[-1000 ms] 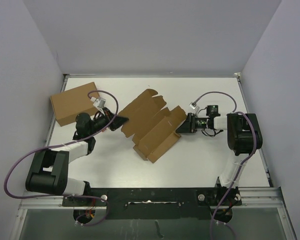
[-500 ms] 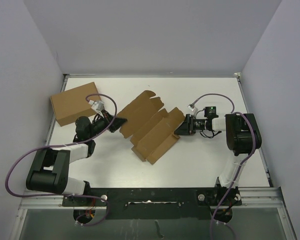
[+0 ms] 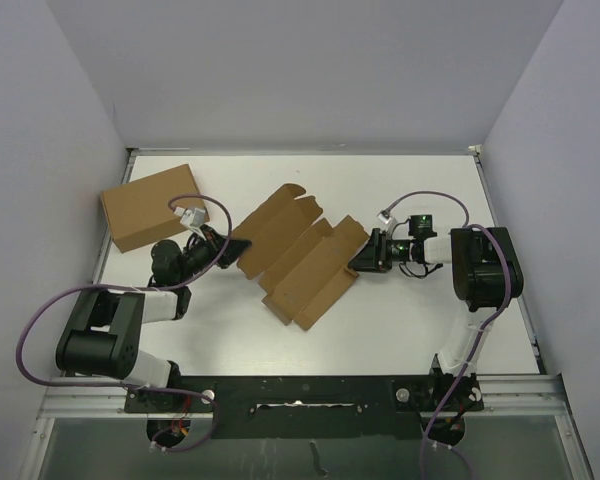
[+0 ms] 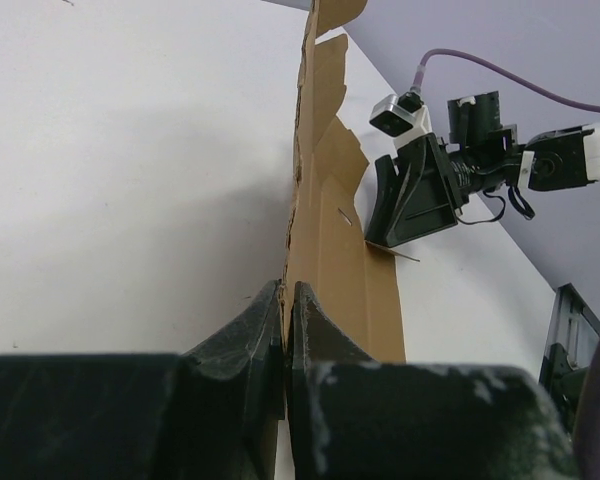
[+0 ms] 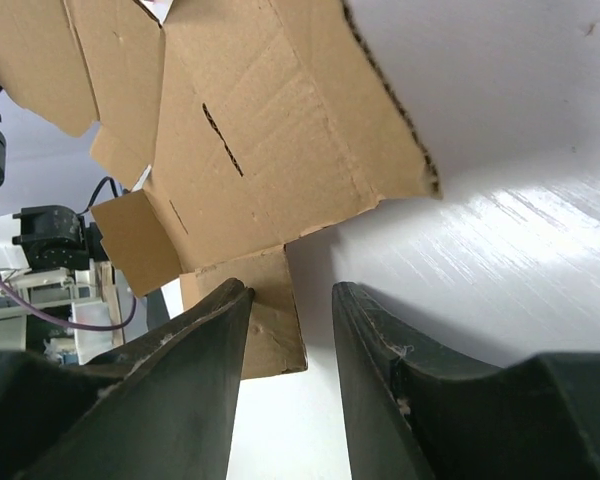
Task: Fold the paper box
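The paper box (image 3: 298,254), a brown die-cut cardboard sheet with flaps and slots, lies mostly unfolded at the table's middle. My left gripper (image 3: 238,247) is shut on its left edge; in the left wrist view the fingertips (image 4: 286,292) pinch the cardboard (image 4: 330,230) edge-on. My right gripper (image 3: 361,259) is at the box's right corner. In the right wrist view its jaws (image 5: 292,296) are open, with a small cardboard tab (image 5: 270,320) between them, against the left finger. The box panel (image 5: 250,120) rises above it.
A larger plain brown cardboard box (image 3: 148,206) stands at the back left, just behind my left arm. White walls close the table on three sides. The right arm (image 4: 460,170) shows across the sheet in the left wrist view.
The box has shifted slightly left and toward the near edge with my left gripper. My right gripper has followed its right corner leftward.
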### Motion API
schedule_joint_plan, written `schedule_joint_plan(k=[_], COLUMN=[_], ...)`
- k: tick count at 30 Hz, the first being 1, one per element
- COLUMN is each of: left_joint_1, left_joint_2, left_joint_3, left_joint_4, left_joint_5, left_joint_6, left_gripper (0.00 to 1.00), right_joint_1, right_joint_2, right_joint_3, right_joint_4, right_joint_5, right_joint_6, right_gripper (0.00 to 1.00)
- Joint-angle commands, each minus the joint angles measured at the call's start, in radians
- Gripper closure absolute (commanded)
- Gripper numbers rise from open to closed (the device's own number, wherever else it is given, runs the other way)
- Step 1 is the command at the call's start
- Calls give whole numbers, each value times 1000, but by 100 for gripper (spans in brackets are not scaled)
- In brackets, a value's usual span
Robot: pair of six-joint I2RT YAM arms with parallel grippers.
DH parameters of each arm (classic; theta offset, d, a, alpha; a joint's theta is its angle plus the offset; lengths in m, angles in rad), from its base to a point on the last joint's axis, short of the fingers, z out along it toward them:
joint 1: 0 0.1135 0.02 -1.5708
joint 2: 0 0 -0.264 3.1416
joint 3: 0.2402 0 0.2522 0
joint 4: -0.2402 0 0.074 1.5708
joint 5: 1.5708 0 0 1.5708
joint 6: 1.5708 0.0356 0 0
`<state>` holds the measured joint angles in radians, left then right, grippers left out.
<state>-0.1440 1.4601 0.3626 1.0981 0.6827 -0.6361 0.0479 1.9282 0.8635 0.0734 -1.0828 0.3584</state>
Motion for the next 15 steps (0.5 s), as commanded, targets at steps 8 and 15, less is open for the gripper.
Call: schedule_joint_plan(k=[8, 15], left_joint_1=[7, 7], left_joint_2=[55, 42], left_joint_3=[-35, -65], left_joint_4=[224, 266], left_joint_5=[-85, -138], left_joint_6=[-25, -18], left_gripper=[100, 100], right_joint_1=[44, 55], right_joint_2=[0, 4], right_joint_3=[-26, -34], right_joint_4=[76, 108], right_joint_5=[-25, -34], right_joint_6=[125, 195], right_gripper=[62, 56])
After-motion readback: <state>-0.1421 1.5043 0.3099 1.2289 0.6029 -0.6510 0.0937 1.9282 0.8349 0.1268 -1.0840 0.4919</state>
